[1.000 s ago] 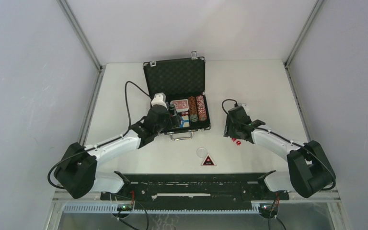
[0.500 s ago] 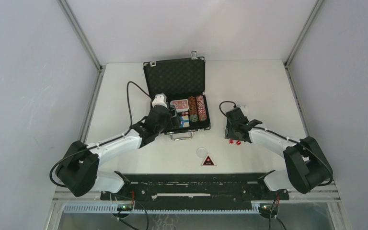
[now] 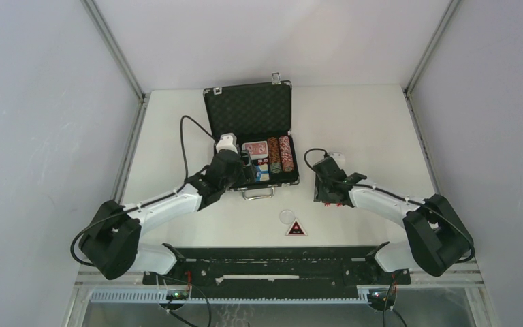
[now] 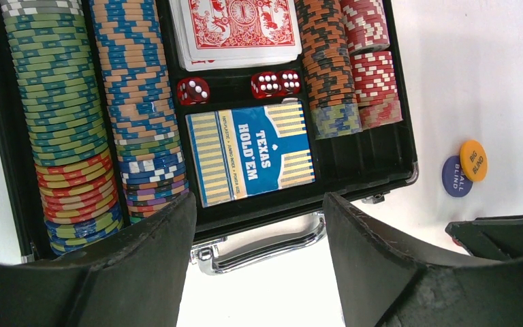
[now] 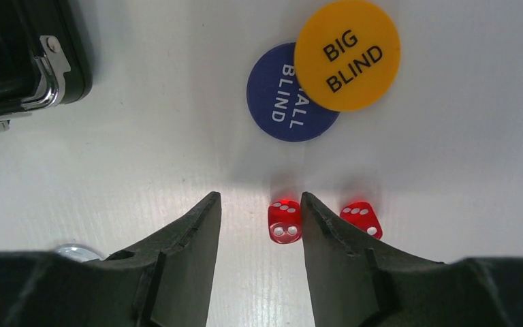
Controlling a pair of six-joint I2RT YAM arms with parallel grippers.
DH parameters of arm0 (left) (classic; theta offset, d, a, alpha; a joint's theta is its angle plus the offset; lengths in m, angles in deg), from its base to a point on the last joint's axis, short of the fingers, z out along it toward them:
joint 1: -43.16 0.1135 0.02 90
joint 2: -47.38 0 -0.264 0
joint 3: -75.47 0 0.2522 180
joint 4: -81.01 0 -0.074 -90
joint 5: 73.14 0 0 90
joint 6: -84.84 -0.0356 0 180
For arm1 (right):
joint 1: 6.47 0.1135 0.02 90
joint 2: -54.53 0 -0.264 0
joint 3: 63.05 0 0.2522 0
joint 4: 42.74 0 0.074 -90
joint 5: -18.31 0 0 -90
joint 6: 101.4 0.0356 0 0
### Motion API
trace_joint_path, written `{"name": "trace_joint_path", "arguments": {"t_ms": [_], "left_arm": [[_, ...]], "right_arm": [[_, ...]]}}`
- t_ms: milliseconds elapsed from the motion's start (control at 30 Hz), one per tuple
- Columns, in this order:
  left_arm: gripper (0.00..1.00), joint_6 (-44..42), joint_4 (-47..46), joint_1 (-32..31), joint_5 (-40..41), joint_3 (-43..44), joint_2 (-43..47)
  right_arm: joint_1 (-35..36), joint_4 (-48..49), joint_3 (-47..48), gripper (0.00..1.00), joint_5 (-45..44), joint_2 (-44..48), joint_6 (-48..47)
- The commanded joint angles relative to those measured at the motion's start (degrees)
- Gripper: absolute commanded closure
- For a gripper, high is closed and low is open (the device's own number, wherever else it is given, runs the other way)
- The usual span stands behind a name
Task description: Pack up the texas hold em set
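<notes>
From above, the black briefcase (image 3: 248,116) lies open mid-table with its foam lid raised. The left gripper (image 3: 246,170) hangs over its near edge and the right gripper (image 3: 327,196) sits low on the white table (image 3: 381,122), grey walls around. At the left wrist, chip stacks (image 4: 61,102), red deck (image 4: 238,27), blue deck (image 4: 255,153) and three dice (image 4: 194,90) fill the tray; the jaws are spread, empty, above the silver handle (image 4: 265,248). At the right wrist, spread jaws straddle one red die (image 5: 284,222), unpinched. Another die (image 5: 361,219) lies just outside, near two overlapping blind tokens (image 5: 279,102).

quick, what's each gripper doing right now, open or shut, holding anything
left gripper: open, empty, above the case handle
right gripper: open, a red die between its fingers, not clamped
</notes>
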Motion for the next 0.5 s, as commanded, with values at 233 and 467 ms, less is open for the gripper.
{"name": "trace_joint_path", "arguments": {"t_ms": [233,467], "left_arm": [[0.27,-0.56,-1.99,-0.22,-0.45,0.54,1.63],[0.27,-0.44,-1.97,-0.22,-0.94,0.53,1.80]], "right_arm": [[0.71,-0.22,-2.47,0.45,-1.36,1.93,4.04],[1.01,0.56,-3.58,0.63,-1.32,2.55,4.63]]}}
